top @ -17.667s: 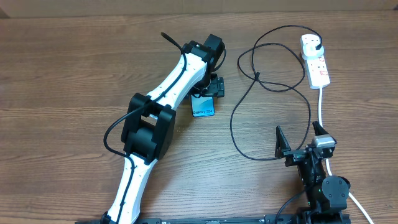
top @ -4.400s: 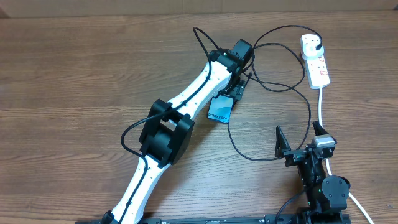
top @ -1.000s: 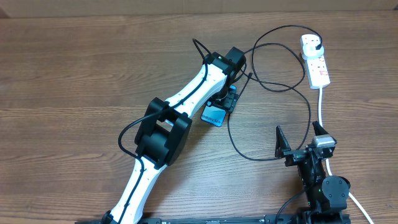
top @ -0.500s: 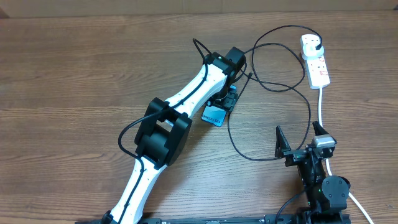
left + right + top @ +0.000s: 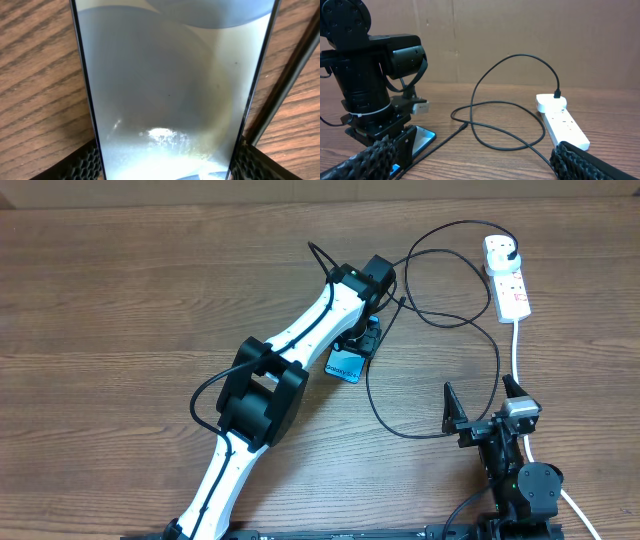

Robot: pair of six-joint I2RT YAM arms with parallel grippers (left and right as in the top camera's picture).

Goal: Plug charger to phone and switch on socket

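Observation:
The phone (image 5: 342,366), blue screen with dark lettering, lies on the table with its far end between my left gripper's fingers (image 5: 362,340). In the left wrist view the phone (image 5: 170,75) fills the frame, and the gripper (image 5: 170,161) is shut on its side edges. The charger (image 5: 497,350) loops across the table. Its connector tip (image 5: 403,302) lies free next to the left wrist, and its plug (image 5: 512,252) sits in the socket (image 5: 510,288). My right gripper (image 5: 482,408) is open and empty at the front right, apart from everything. The right wrist view shows the phone (image 5: 420,140), the tip (image 5: 462,126) and the socket (image 5: 565,122).
The socket's thick white cord (image 5: 517,350) runs down the right side beside my right arm. A stretch of the black cable (image 5: 290,70) lies just right of the phone. A brown cardboard wall (image 5: 520,30) stands behind the table.
Over the last second only my left gripper has moved, closing on the phone. Since the older frames my left gripper has carried the phone right, toward the cable, and turned it.

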